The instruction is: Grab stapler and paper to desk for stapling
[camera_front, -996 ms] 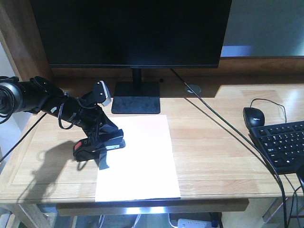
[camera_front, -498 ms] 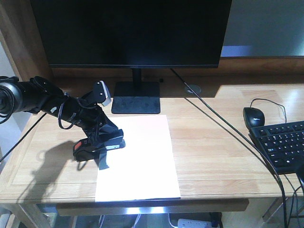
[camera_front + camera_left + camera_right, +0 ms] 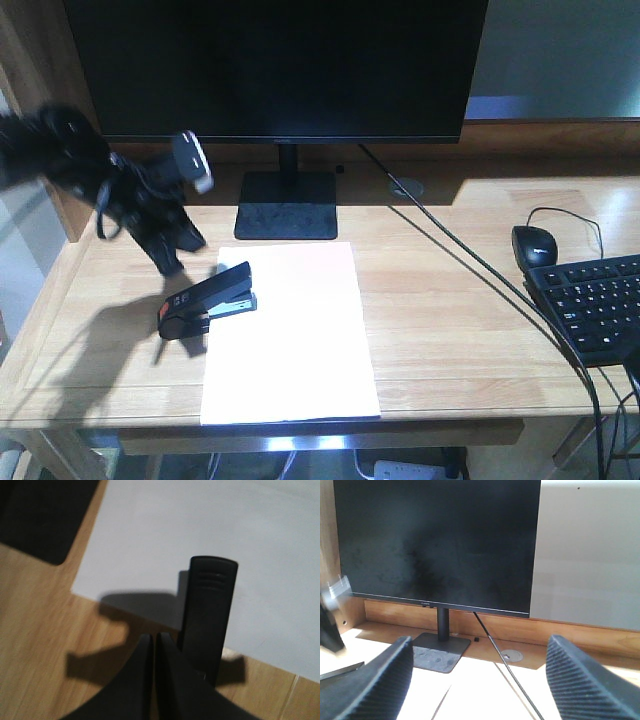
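Observation:
The black stapler [image 3: 207, 301] with its orange-red patch lies on the desk [image 3: 450, 320], its front end over the left edge of the white paper [image 3: 295, 330]. My left gripper [image 3: 172, 258] hangs above and behind it, blurred by motion, not touching it. In the left wrist view the left gripper [image 3: 154, 637] is shut with nothing in it; the stapler [image 3: 207, 610] lies just to its right, over the paper's [image 3: 200, 530] edge. My right gripper [image 3: 480, 645] is open and holds nothing, facing the monitor.
A black monitor [image 3: 280, 60] on a square base [image 3: 287, 205] stands behind the paper. A mouse [image 3: 533, 243] and keyboard [image 3: 600, 305] lie at the right edge. A thin cable [image 3: 470, 260] crosses the desk diagonally.
My left gripper has moved off the stapler and risen back to the left. The stapler now lies alone at the paper's left edge.

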